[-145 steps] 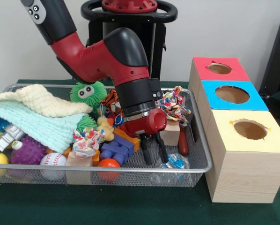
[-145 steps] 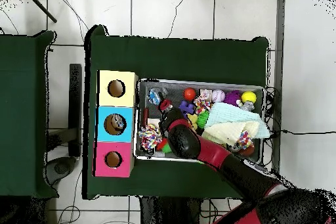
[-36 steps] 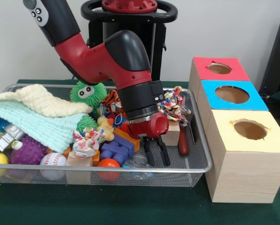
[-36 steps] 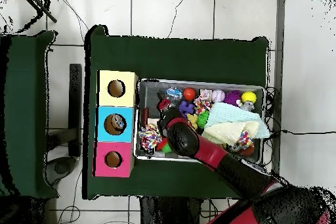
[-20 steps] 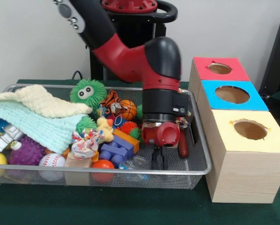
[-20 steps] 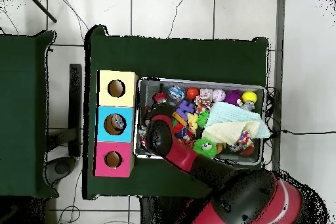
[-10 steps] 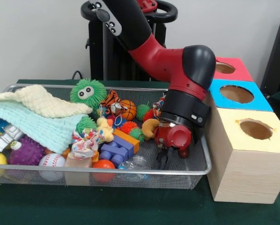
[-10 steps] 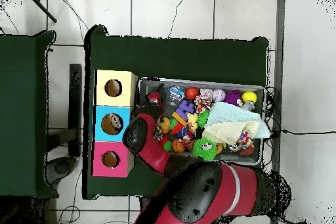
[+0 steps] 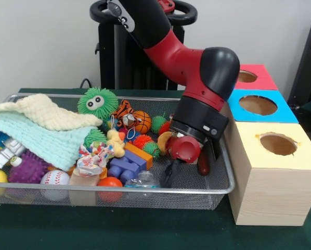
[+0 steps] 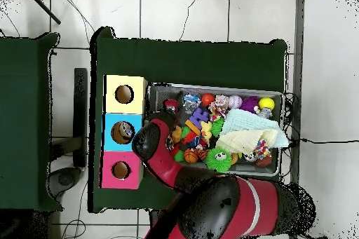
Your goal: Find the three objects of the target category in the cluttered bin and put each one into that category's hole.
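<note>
On the green table, the gripper hangs open and empty inside the mesh bin.

The hand is blurred; its wrist hides part of the maroon toy, perhaps a mallet.

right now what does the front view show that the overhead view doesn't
Only the front view shows the pincer hanging low over the mesh bin, plus the boxes' wooden sides. Only the overhead view shows the white tiled floor with cables around the green table. Both show the yellow box, blue box and red box, and the green fuzzy toy.
</note>
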Robot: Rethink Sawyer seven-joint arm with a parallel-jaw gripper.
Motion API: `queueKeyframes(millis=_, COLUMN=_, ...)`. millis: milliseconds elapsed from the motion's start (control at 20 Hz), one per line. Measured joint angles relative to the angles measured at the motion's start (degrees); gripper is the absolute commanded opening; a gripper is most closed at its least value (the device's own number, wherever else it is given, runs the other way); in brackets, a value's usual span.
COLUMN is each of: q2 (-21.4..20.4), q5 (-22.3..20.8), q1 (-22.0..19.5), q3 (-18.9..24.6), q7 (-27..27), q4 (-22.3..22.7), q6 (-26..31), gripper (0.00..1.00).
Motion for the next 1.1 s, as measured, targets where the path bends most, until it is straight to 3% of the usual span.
queueKeyframes(millis=500, q2=-4.2, q5=1.7, q1=-0.1, q3=-0.1, q7=8.5, q4=4.6, q6=0.0, gripper=1.0)
queueKeyframes(millis=1100, q2=-6.7, q5=1.7, q1=-0.2, q3=-1.6, q7=9.4, q4=6.0, q6=3.2, gripper=1.0)
